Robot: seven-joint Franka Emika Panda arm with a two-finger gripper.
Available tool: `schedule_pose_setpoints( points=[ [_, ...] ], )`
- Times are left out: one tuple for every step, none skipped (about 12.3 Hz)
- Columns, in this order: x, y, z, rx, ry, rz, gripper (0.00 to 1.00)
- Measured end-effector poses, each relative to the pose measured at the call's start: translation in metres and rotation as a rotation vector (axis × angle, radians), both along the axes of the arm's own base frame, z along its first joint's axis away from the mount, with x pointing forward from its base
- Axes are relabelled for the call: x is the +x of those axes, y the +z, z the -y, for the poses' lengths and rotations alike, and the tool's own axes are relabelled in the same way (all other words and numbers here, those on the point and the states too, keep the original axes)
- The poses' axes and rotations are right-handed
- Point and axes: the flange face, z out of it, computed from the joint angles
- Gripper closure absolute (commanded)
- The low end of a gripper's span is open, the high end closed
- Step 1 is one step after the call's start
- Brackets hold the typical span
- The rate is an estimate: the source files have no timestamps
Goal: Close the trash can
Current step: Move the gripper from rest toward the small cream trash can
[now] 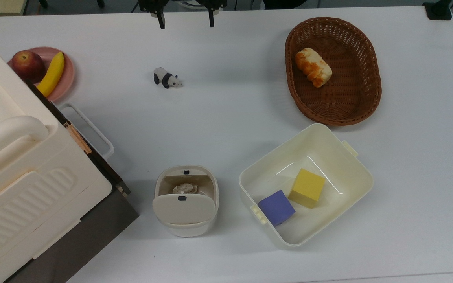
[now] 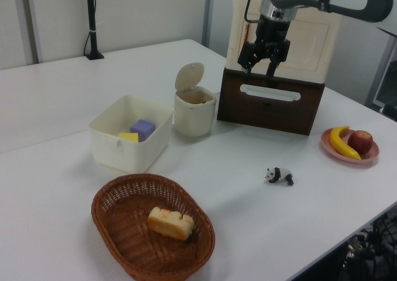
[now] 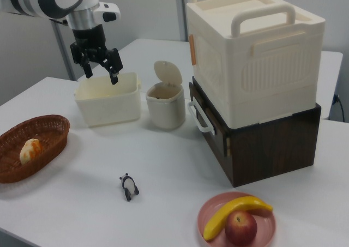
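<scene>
Since my pincer hangs spread and empty, high above the counter, I should come down behind the trash can beside the cube tub and gently tip its raised lid forward.

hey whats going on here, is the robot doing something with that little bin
Nothing is being handled yet. The gripper hangs in the air with its fingers open and empty, well above the table and apart from everything on it. The trash can stands between the cream tub with two cubes and the big stacked box, its lid tipped up and open, with crumpled paper inside. Closing it is not yet done.
</scene>
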Motion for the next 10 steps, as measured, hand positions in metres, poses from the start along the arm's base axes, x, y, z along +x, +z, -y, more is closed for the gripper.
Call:
schedule_pose_setpoints(
  points=[
    [0.0, 0.0, 0.0, 0.0, 0.001, 0.0, 0.0],
    [0.0, 0.0, 0.0, 0.0, 0.001, 0.0, 0.38],
    [0.0, 0.0, 0.0, 0.0, 0.002, 0.0, 0.9],
    [0.0, 0.0, 0.0, 0.0, 0.002, 0.0, 1.0],
    [0.002, 0.001, 0.0, 0.0, 0.003, 0.012, 1.0],
    [0.004, 0.002, 0.0, 0.0, 0.008, 0.036, 1.0],
    [0.008, 0.003, 0.0, 0.0, 0.014, 0.057, 1.0],
    [0.01, 0.002, 0.0, -0.001, 0.017, 0.066, 1.0],
    [0.013, -0.001, -0.001, -0.002, 0.02, 0.07, 1.0],
    [0.015, -0.003, -0.001, -0.002, 0.02, 0.076, 1.0]
  ],
)
